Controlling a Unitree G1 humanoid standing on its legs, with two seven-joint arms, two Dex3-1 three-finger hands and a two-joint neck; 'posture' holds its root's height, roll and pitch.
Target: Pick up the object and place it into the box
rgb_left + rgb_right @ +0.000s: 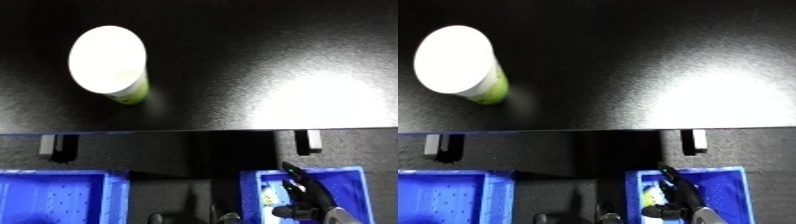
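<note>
A canister with a wide white top and a green side stands upright on the black table, at the far left. My right hand is low at the right, over the right blue bin and well apart from the canister. A small white and green item shows inside that bin beside the hand; what it is cannot be made out. My left hand does not show.
A second blue bin sits at the lower left, below the table's front edge. Two small brackets hang under that edge. Bright glare lies on the table's right half.
</note>
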